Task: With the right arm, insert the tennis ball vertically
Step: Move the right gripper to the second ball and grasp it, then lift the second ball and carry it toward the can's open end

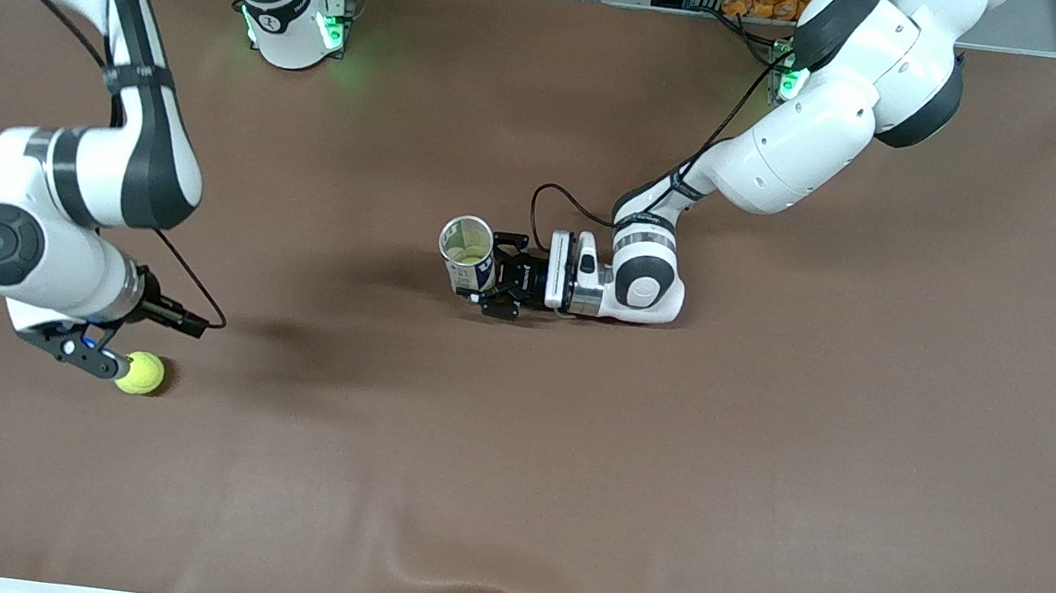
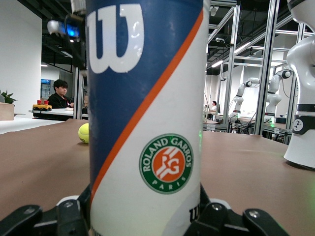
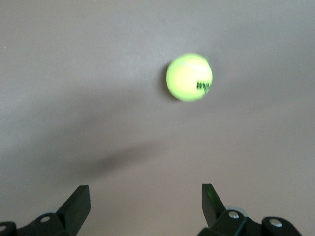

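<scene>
Approach step: right gripper (image 3: 142, 206) spread above ball (image 1: 141, 373); left gripper (image 1: 501, 283) clamps can (image 1: 468, 254); next, descend and pinch.

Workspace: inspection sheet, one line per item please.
Surface: brown mat, wrinkled at the camera-side edge.
Job's things: ball on the mat toward the right arm's end; can upright, open-topped, mid-table.
Clutter: nothing seen.
End effectors: right end effector open, over the mat beside the ball, not gripping it; left end effector shut on the can.
Cables: black leads along both wrists.
Surroundings: racks and a seated person past the table.
</scene>
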Available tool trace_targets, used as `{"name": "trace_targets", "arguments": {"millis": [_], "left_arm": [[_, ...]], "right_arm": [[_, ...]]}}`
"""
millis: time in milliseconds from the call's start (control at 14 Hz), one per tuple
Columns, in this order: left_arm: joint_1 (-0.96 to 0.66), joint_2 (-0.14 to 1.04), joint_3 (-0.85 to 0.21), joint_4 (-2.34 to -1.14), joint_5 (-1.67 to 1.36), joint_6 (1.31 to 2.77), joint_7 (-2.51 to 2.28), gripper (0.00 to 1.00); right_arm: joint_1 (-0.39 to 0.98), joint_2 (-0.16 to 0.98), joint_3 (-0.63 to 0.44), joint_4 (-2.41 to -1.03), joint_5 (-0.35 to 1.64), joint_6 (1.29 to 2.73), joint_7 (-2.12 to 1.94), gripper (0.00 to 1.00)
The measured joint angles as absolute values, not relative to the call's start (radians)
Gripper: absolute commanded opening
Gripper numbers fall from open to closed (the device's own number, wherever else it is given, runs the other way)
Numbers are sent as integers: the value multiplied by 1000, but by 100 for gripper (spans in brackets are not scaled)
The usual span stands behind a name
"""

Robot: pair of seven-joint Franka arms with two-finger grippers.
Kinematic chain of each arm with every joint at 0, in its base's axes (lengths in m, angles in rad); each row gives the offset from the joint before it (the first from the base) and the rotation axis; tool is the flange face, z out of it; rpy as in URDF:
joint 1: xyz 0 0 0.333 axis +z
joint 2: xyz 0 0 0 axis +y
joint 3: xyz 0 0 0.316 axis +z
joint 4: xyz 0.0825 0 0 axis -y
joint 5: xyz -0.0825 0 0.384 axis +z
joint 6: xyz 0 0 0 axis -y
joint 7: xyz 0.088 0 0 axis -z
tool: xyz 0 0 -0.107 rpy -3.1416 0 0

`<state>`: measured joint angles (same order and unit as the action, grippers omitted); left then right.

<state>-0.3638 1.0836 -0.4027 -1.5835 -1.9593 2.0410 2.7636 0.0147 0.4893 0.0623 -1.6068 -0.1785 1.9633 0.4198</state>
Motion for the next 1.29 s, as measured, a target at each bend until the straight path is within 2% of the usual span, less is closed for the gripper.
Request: {"name": "trace_targets", "arguments": {"millis": [358, 645, 931, 1289], "left_arm": [[-364, 1084, -403, -1584, -1959, 2041, 2764, 76], [-364, 1084, -403, -1584, -1959, 2041, 2764, 75], [-364, 1084, -403, -1584, -1959, 2041, 2764, 75], [-364, 1084, -403, -1584, -1959, 2041, 2764, 74]], "right_arm": [[-103, 655, 62, -1472, -183, 2003, 64, 100], [-113, 741, 64, -1456, -183, 2144, -23, 100], [-129, 786, 64, -1452, -183, 2215, -53, 100], [-144, 811, 64, -1452, -179, 2224, -68, 100]]}}
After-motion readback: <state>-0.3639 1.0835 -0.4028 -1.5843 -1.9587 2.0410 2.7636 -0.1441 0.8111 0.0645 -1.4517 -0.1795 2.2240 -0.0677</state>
